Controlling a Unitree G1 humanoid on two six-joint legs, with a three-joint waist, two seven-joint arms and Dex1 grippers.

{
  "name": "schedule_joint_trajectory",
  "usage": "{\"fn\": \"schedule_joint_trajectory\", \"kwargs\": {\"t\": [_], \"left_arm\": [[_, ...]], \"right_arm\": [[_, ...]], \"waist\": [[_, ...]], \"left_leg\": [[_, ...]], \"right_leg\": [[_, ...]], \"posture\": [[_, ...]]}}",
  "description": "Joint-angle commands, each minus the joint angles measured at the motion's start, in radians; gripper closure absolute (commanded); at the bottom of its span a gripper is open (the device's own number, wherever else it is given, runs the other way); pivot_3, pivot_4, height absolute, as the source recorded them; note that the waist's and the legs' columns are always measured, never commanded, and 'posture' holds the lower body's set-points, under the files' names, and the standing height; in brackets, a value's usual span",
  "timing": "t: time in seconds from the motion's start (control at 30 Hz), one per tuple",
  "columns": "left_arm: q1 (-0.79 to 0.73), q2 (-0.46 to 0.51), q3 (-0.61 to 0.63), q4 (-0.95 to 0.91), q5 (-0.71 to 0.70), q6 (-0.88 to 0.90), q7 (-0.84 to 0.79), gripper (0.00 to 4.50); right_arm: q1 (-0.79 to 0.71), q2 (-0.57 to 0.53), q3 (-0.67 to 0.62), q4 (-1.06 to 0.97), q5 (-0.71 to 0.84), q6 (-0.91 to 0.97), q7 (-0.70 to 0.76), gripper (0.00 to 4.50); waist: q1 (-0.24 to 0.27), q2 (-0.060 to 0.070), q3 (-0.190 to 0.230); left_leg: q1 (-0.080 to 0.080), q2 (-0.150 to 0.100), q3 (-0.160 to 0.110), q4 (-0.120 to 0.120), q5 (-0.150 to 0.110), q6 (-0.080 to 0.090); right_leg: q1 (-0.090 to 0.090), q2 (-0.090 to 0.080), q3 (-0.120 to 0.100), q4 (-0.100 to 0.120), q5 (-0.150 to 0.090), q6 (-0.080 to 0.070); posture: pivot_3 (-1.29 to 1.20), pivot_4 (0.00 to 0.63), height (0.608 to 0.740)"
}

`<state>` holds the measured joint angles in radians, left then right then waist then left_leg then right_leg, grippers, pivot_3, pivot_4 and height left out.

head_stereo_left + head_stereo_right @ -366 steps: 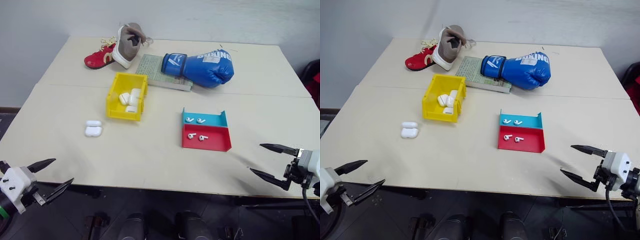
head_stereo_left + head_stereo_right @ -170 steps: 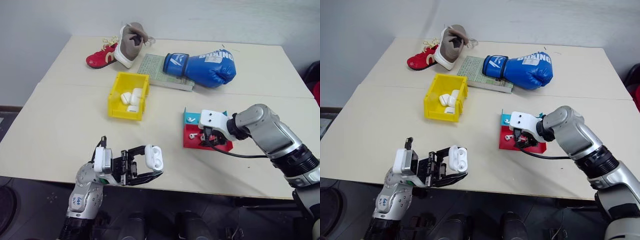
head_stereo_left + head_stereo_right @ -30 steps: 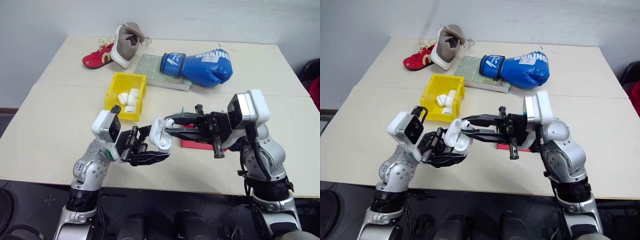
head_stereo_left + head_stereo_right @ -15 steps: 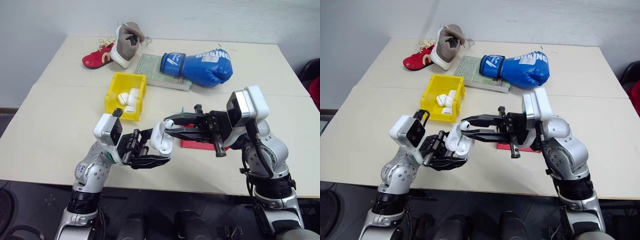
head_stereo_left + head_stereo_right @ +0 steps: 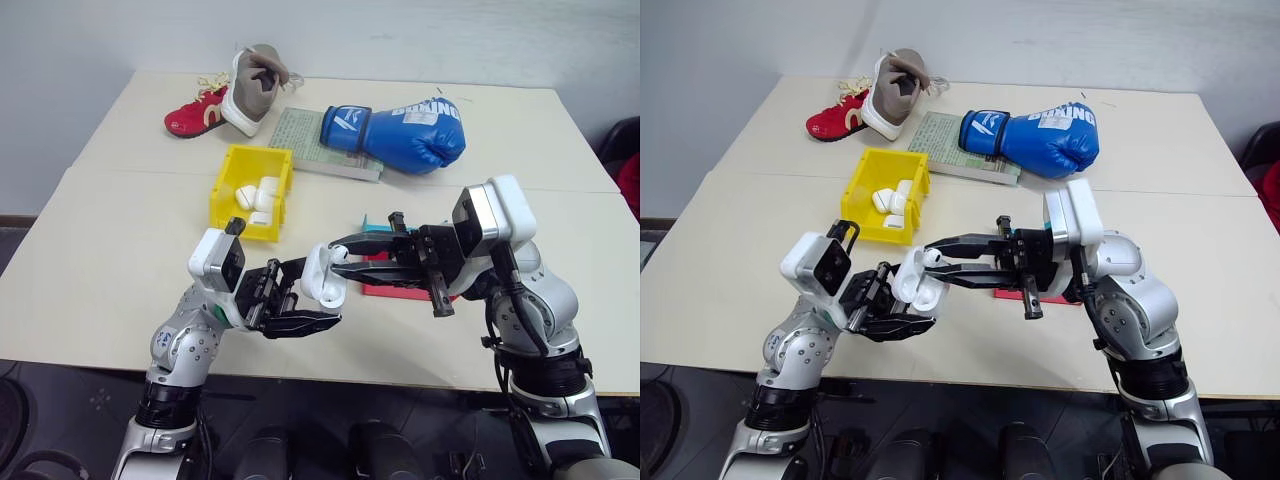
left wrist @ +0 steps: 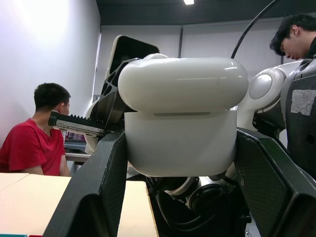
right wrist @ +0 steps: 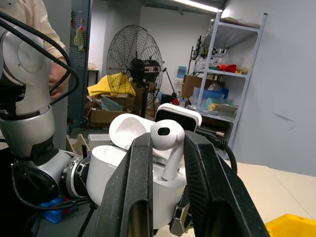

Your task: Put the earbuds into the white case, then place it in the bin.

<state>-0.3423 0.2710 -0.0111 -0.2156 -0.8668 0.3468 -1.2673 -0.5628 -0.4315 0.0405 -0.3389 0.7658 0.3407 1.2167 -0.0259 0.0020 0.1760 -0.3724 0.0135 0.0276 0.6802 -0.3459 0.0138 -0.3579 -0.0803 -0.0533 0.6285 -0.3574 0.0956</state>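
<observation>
**Earbud poised over the open case**

Above the table's (image 5: pixel 120 230) near edge, our left hand (image 5: pixel 300 300) clamps the white case (image 5: pixel 322 277) lid-open, presenting its sockets. Our right hand (image 7: pixel 165 163) pinches an earbud (image 7: pixel 168 140) just over them, ready to seat. The bin (image 5: pixel 250 190) waits toward the far-left corner.

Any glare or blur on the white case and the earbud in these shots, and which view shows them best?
Left wrist view: white case sharp, soft ceiling-light sheen on its lid. Right wrist view: earbud crisp between the right gripper fingers. Eye views: both tiny, lighting even.
</observation>
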Motion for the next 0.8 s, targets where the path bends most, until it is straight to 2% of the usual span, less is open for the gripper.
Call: {"fn": "schedule_joint_trajectory", "kwargs": {"t": [0.03,0.2,0.4,0.43,0.53,0.77,0.8], "left_arm": [[-0.005,-0.008,0.001,-0.028,-0.012,-0.014,-0.002,1.73],[-0.008,-0.011,0.001,-0.030,-0.010,-0.014,-0.004,1.73],[-0.012,-0.014,0.001,-0.030,-0.009,-0.016,-0.003,1.73],[-0.013,-0.014,0.002,-0.030,-0.009,-0.016,-0.003,1.73],[-0.017,-0.016,0.003,-0.028,-0.009,-0.017,-0.003,1.73],[-0.013,-0.010,0.017,-0.019,-0.004,-0.022,-0.003,1.73],[-0.005,-0.003,0.025,-0.016,-0.001,-0.025,-0.002,1.73]], "right_arm": [[0.011,-0.004,0.023,0.001,-0.028,-0.024,0.012,4.01],[0.015,-0.009,0.035,0.015,-0.046,-0.039,0.018,4.01],[0.024,-0.032,0.033,0.017,-0.006,0.027,0.012,4.01],[0.026,-0.032,0.033,0.018,-0.018,0.009,0.017,3.29],[0.032,-0.043,0.027,0.015,-0.008,0.016,0.022,2.43],[0.050,-0.074,-0.030,0.002,0.006,0.000,0.015,0.03],[0.066,-0.098,-0.063,-0.010,0.018,0.013,0.005,0.03]], "waist": [[0.000,0.000,0.000],[0.000,0.000,0.000],[0.000,0.000,0.000],[0.001,0.000,0.000],[0.001,0.000,0.000],[0.000,0.000,0.000],[0.004,0.000,0.000]], "left_leg": [[0.000,0.000,0.000,0.000,0.000,0.000],[0.000,0.000,0.000,0.000,0.000,0.000],[0.000,0.000,0.000,0.000,0.000,0.000],[0.000,0.000,0.000,0.000,0.000,0.000],[0.000,0.000,0.000,0.000,0.000,0.000],[0.000,0.000,0.000,0.000,0.000,0.000],[0.000,0.000,0.000,0.000,0.000,0.000]], "right_leg": [[0.000,0.000,0.000,0.000,0.000,0.000],[0.000,0.000,0.000,0.000,0.000,0.000],[0.000,0.000,0.000,0.000,0.000,0.000],[0.000,0.000,0.000,0.000,0.000,0.000],[0.000,0.000,0.000,0.000,0.000,0.000],[0.000,0.000,0.000,0.000,0.000,0.000],[0.000,0.000,0.000,0.000,0.000,0.000]], "posture": [[0.00,0.150,0.740],[0.00,0.150,0.740],[0.00,0.150,0.740],[0.00,0.150,0.740],[0.00,0.150,0.740],[0.00,0.150,0.740],[0.00,0.150,0.740]]}}
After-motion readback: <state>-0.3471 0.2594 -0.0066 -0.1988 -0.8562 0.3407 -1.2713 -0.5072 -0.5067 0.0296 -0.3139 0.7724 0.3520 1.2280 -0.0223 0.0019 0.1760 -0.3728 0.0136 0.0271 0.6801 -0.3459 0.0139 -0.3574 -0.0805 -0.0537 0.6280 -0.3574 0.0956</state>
